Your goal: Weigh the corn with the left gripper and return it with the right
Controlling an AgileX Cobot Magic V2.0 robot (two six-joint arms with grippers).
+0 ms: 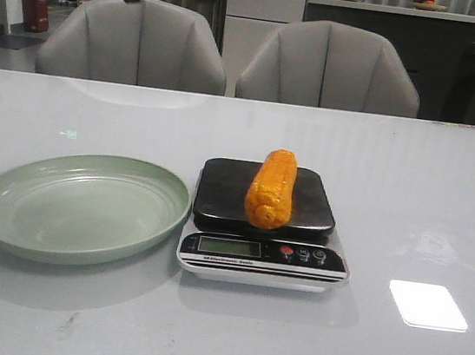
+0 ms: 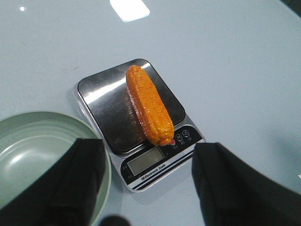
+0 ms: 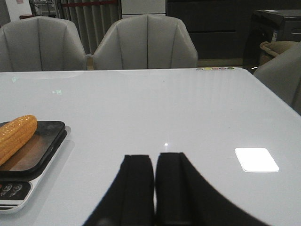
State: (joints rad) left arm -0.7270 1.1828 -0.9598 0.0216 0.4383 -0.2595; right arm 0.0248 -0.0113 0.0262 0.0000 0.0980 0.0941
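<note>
The orange-yellow corn (image 1: 272, 188) lies lengthwise on the dark platform of a small kitchen scale (image 1: 296, 264), near the table's middle. It also shows in the left wrist view (image 2: 148, 103) and at the edge of the right wrist view (image 3: 16, 134). My left gripper (image 2: 148, 155) is open and empty, above and on the near side of the scale (image 2: 141, 172), its fingers (image 2: 221, 183) wide apart. My right gripper (image 3: 154, 157) is partly open and empty, low over the table to the right of the scale (image 3: 19, 188). Only my left gripper shows in the front view.
A pale green plate (image 1: 6, 208) sits empty just left of the scale, also in the left wrist view (image 2: 28, 120). Two grey chairs (image 1: 137, 42) stand behind the table's far edge. A bright light patch (image 1: 427, 305) lies on the table at the right.
</note>
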